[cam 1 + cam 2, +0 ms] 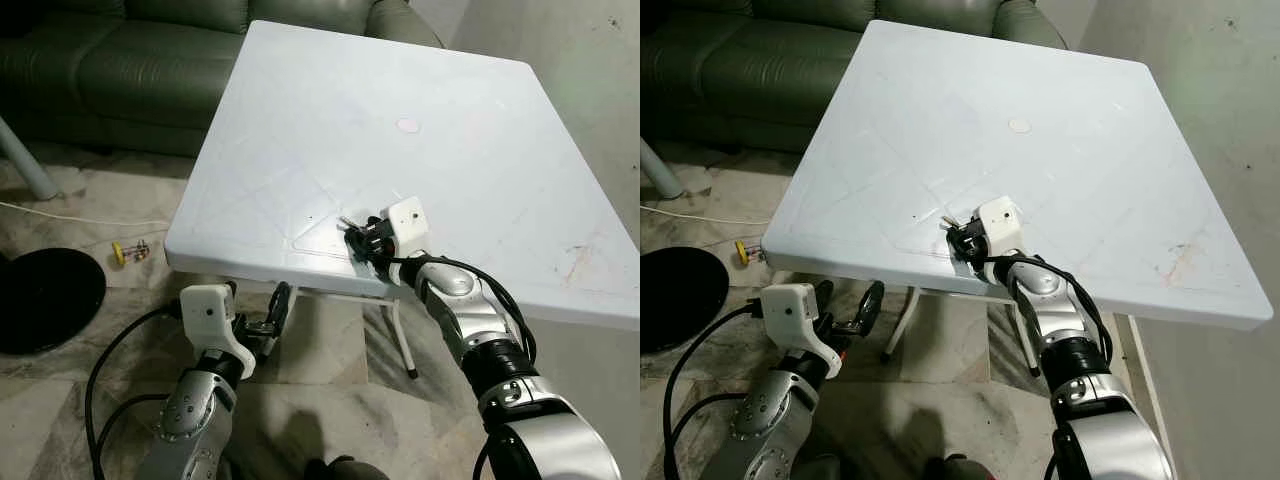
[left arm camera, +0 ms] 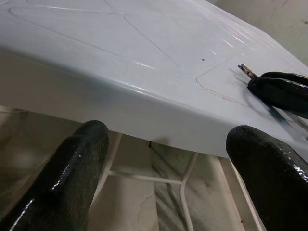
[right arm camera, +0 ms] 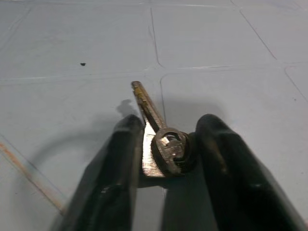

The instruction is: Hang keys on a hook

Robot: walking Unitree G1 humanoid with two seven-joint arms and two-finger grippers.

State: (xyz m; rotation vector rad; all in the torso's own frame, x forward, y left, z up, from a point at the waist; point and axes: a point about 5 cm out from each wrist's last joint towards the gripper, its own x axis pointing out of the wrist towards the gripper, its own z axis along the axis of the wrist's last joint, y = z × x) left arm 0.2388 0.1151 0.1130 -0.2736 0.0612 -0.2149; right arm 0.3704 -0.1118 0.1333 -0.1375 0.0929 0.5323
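A small bunch of metal keys (image 3: 161, 144) lies on the white plastic table (image 1: 400, 80), close to its near edge. My right gripper (image 1: 362, 240) rests on the tabletop and is shut on the keys. One key blade (image 1: 347, 222) sticks out past the fingertips. My left gripper (image 1: 258, 318) is in front of the table's near edge, at about tabletop height, open and holding nothing. From the left wrist view, its two black fingers (image 2: 72, 178) frame the table rim, and the right gripper's fingers (image 2: 284, 91) sit on top of the table.
A green sofa (image 1: 150, 60) stands behind the table. On the marble floor to the left lie a black round disc (image 1: 40, 300), a small yellow and red object (image 1: 130, 251) and a white cable (image 1: 60, 215). White table legs (image 1: 400, 330) stand beneath. A wall runs along the right.
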